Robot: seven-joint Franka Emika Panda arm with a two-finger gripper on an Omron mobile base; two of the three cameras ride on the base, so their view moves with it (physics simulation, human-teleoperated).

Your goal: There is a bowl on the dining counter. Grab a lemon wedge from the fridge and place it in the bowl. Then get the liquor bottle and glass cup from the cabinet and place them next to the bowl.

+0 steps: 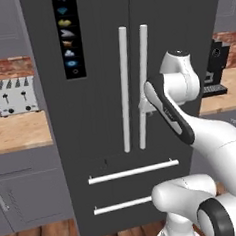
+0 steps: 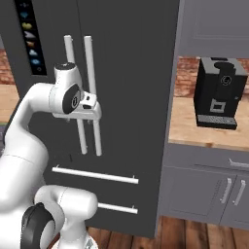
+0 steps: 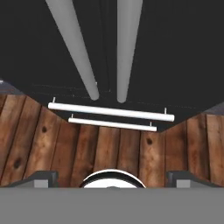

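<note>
The fridge (image 1: 103, 91) (image 2: 131, 73) (image 3: 166, 52) is a tall dark unit, both doors shut, with two pale vertical handles at its middle. My gripper (image 1: 145, 108) (image 2: 92, 111) (image 3: 113, 177) is open and sits close against the right door's handle (image 1: 143, 63) (image 2: 90, 63), roughly at mid-height. In the hand view both handles (image 3: 127, 43) run upward, and my fingertips (image 3: 41, 177) stand far apart with nothing between them. The bowl, lemon wedge, liquor bottle and glass cup are out of view.
Two horizontal drawer handles (image 1: 133, 171) cross the fridge's lower part. A toaster (image 1: 15, 95) stands on the wooden counter to the left, a black coffee machine (image 2: 219, 92) on the counter to the right. Grey cabinets (image 2: 209, 194) lie below, and the floor is wood planks (image 3: 122, 148).
</note>
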